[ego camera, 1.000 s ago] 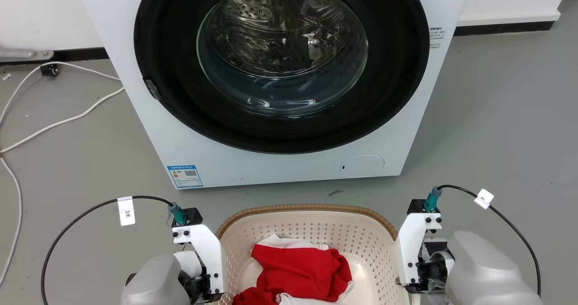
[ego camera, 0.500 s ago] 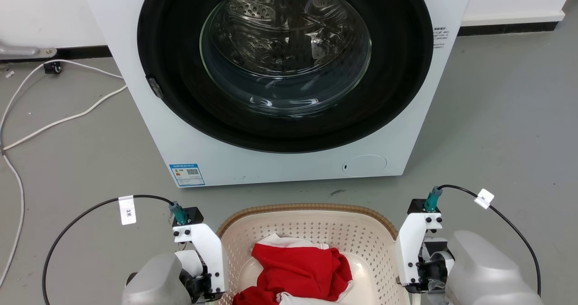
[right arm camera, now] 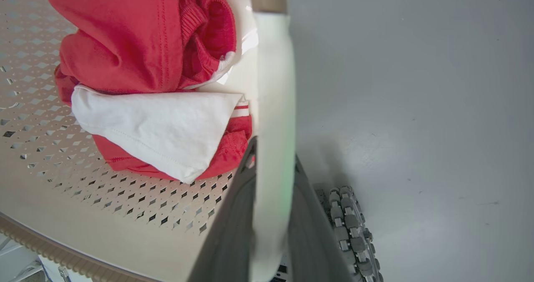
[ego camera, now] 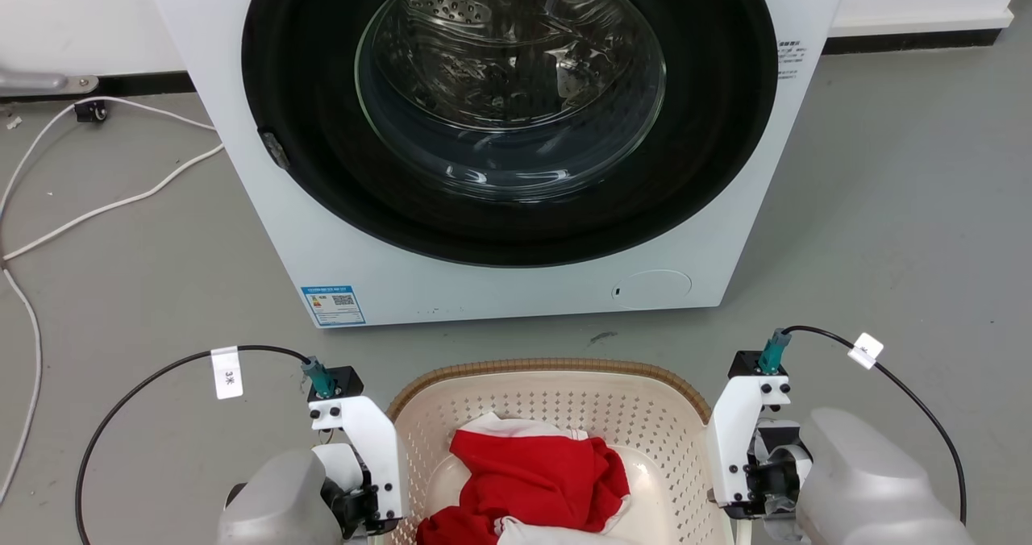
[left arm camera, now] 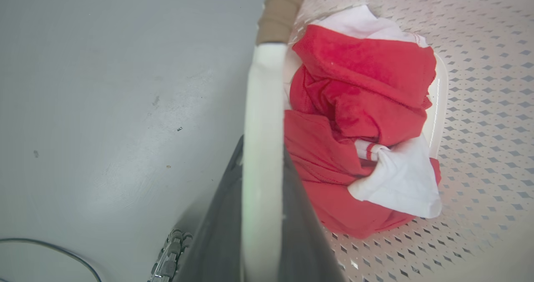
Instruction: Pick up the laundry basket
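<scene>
Cream-white plastic pierced with small diamond holes, edged by a brown woven-look rim: the laundry basket (ego camera: 548, 366) lies at the bottom centre of the head view, between the 2 arms, in front of the white washing machine (ego camera: 266, 230) and apart from it. Whether its base rests on the grey floor (ego camera: 887, 206) or hangs just above it cannot be told from these angles.

A crumpled bundle of red and white clothes (ego camera: 536, 480) lies inside on the basket's bottom.

In the left wrist view, the left gripper (left arm camera: 263, 148) has its 2 dark fingers pressed against either side of the basket's white left handle (left arm camera: 263, 98), clamped onto it. In the right wrist view, the right gripper (right arm camera: 273, 159) grasps the white right handle (right arm camera: 273, 65) the same way, 1 finger inside the basket wall and 1 outside.

The machine's round glass door (ego camera: 508, 85), ringed in black, faces the camera. White cables (ego camera: 105, 206) trail over the floor to the machine's left.
</scene>
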Robot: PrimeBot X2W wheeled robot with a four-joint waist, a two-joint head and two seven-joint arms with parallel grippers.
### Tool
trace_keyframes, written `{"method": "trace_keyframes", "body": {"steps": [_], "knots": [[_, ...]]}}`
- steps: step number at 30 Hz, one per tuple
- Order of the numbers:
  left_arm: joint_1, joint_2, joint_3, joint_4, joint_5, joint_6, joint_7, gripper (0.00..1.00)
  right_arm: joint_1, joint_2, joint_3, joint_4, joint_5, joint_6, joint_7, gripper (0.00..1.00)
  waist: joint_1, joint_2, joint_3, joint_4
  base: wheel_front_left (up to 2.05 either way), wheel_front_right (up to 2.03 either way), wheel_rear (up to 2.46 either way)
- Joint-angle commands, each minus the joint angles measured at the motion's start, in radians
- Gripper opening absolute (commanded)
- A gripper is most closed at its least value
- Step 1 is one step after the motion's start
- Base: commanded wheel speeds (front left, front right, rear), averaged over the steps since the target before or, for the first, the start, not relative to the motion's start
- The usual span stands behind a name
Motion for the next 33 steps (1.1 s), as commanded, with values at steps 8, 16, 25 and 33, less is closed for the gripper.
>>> {"method": "trace_keyframes", "body": {"steps": [8, 16, 25, 33], "knots": [[-0.017, 0.006, -0.004, -0.003, -0.011, 0.0, -0.012, 0.0, -0.007, -0.01, 0.007, 0.004, 0.006, 0.0, -0.003, 0.0, 0.0, 0.0, 0.002, 0.001, 0.0, 0.0, 0.0], [-0.021, 0.005, -0.009, -0.003, -0.02, 0.002, -0.012, 0.0, -0.01, -0.014, 0.01, 0.004, 0.009, 0.0, -0.002, 0.0, 0.0, 0.0, 0.005, -0.001, 0.0, 0.0, 0.0], [-0.024, 0.006, -0.016, -0.003, -0.024, 0.003, -0.011, 0.0, -0.008, -0.013, 0.01, 0.004, 0.013, 0.0, 0.0, 0.0, 0.0, 0.0, 0.007, -0.002, 0.0, 0.0, 0.0], [-0.028, 0.007, -0.021, -0.003, -0.029, 0.004, -0.011, 0.0, -0.014, -0.013, 0.01, 0.004, 0.014, 0.0, 0.0, 0.0, 0.0, 0.0, 0.009, -0.002, 0.0, 0.0, 0.0]]}}
